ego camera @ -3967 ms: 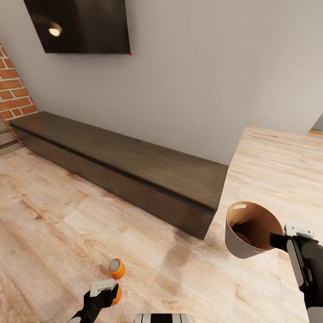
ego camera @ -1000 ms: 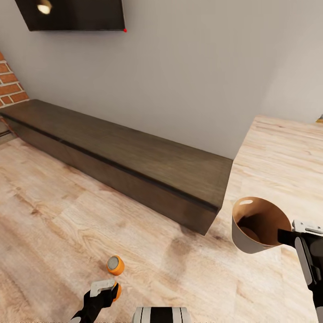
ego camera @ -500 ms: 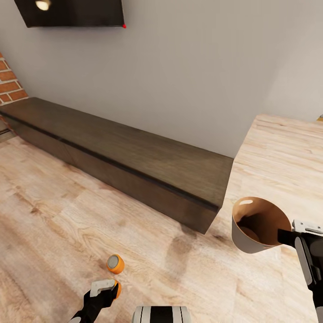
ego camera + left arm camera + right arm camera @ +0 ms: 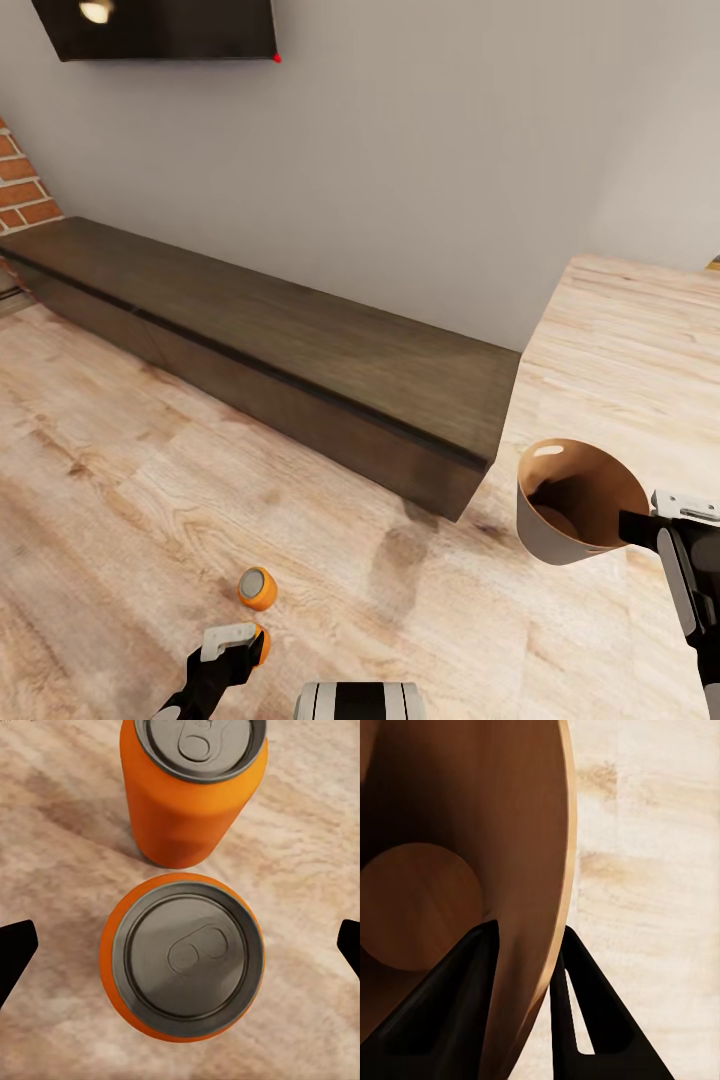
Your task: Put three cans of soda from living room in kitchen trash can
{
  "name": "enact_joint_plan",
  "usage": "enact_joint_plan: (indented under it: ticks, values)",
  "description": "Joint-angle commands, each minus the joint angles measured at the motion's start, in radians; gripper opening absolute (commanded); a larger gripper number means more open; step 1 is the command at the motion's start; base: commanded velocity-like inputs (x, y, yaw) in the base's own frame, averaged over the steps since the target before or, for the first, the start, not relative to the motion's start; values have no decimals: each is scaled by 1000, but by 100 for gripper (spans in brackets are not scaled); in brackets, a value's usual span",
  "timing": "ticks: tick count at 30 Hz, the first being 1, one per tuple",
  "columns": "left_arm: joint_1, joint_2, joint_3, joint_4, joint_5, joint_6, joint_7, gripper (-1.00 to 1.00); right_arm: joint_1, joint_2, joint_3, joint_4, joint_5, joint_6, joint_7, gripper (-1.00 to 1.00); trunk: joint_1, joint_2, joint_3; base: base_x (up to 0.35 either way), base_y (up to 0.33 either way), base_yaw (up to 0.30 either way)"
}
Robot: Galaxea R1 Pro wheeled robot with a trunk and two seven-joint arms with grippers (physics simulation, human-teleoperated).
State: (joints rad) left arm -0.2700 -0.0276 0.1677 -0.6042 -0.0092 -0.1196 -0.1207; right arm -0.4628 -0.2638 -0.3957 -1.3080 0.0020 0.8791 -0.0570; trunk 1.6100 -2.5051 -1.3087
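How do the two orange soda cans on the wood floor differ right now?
The nearer orange soda can sits centred between the open left gripper fingertips, untouched; the farther orange soda can stands beyond it, outside the gripper's span. In the head view the nearer one is partly hidden by the gripper, while the farther one stands in plain sight. Both stand upright on the floor, with matching grey tops.

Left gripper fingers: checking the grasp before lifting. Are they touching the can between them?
Apart. The left wrist view shows floor between each fingertip and the nearer soda can.

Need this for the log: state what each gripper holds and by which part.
The right gripper grips the trash can by its rim wall, one finger inside. The left gripper is open above a soda can, holding nothing.
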Motion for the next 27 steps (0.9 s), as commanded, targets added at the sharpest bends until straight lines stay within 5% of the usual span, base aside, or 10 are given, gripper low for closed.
enact_joint_plan:
  ticks: [1, 9, 27]
  values:
    - [0, 0, 0, 0, 0, 0, 0, 100, -1, 0, 0, 0, 0, 0, 2, -100, 0, 0, 0, 0, 0, 0]
    - [0, 0, 0, 0, 0, 0, 0, 100, -1, 0, 0, 0, 0, 0, 1, -100, 3, -1, -23, 0, 0, 0]
    - [0, 0, 0, -1, 0, -1, -1, 100, 0, 0, 0, 0, 0, 0, 2, -100, 3, -2, -31, 0, 0, 0]
